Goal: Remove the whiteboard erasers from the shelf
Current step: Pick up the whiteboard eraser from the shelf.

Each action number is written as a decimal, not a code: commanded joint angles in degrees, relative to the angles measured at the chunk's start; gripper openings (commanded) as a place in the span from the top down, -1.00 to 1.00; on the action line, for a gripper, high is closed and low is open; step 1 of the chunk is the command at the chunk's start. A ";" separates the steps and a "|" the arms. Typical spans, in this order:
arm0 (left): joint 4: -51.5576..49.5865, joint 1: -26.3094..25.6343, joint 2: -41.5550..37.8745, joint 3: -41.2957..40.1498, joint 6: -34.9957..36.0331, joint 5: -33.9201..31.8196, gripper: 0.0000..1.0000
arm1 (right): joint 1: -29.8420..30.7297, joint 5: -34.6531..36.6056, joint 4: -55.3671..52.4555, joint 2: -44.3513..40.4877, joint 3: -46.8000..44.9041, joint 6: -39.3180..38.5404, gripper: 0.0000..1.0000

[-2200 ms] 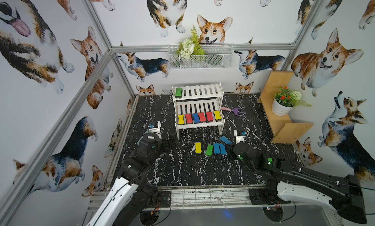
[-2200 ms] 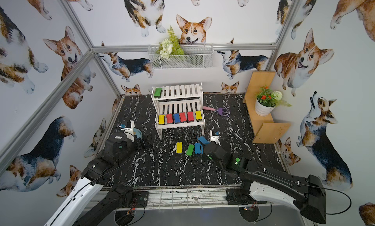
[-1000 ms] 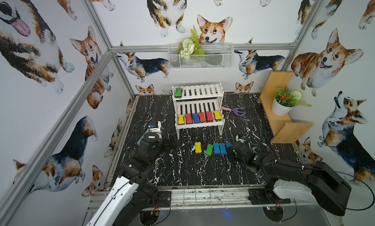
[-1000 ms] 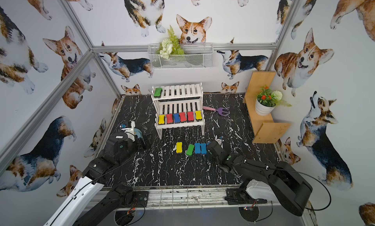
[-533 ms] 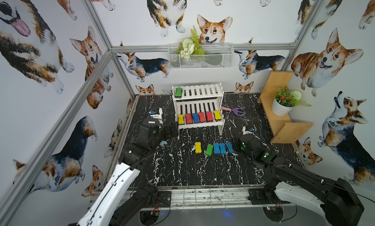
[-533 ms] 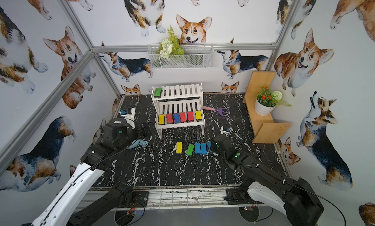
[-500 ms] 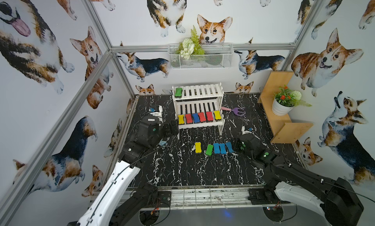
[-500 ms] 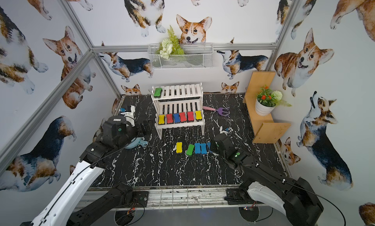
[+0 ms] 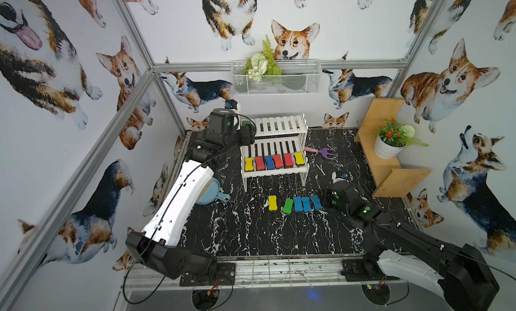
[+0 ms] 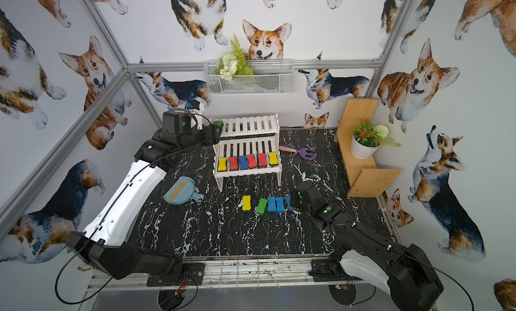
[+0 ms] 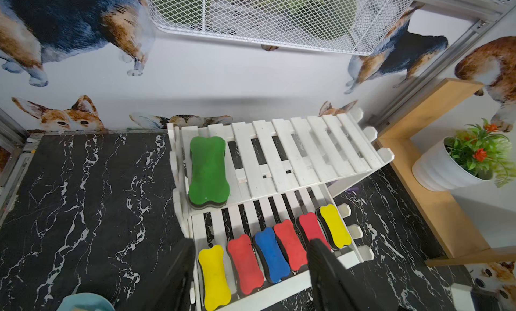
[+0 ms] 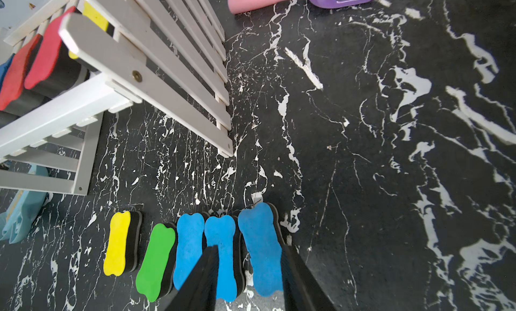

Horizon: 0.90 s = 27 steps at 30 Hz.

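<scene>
The white slatted shelf (image 9: 279, 125) holds a green eraser (image 11: 208, 170) at the left end of its top tier. Several erasers (image 9: 269, 162) in red, yellow and blue line its lower tier. My left gripper (image 9: 252, 132) hangs open just beside the green eraser, nothing between its fingers (image 11: 318, 251). On the table lie a yellow eraser (image 9: 272, 203), a green one (image 9: 288, 205) and three blue ones. My right gripper (image 12: 250, 249) stands open over the rightmost blue eraser (image 12: 261, 239), which rests on the table, its jaws wider than the pad.
A light blue dustpan (image 9: 210, 196) lies left of the shelf, partly under my left arm. A purple-and-pink toy fork (image 9: 324, 151) lies to its right. The tan stepped shelf (image 9: 391, 172) with a potted plant (image 9: 389, 144) fills the right side. A wire basket (image 9: 275, 80) hangs on the back wall.
My left arm has risen from the table's left side and reached to the shelf's top tier. The right gripper has drawn back slightly from the blue eraser at the row's end.
</scene>
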 commanded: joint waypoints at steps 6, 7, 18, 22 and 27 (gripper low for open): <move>-4.40 -0.03 8.59 9.07 2.60 -3.23 -0.24 | -1.65 -0.90 0.20 -0.13 -0.97 -1.51 0.12; -4.50 0.04 8.94 9.39 2.60 -3.99 -0.25 | -1.85 -1.08 0.29 -0.12 -1.06 -1.54 0.12; -5.24 0.07 14.08 12.24 3.48 -7.25 -0.24 | -3.35 -1.78 0.87 -0.56 -1.79 -2.10 0.11; -5.35 0.11 15.37 13.50 3.52 -8.74 -0.24 | -3.73 -1.93 0.83 -0.82 -2.05 -2.18 0.11; -4.46 0.08 16.01 13.84 3.74 -9.77 -0.24 | -4.13 -1.97 0.95 -0.91 -2.32 -2.16 0.11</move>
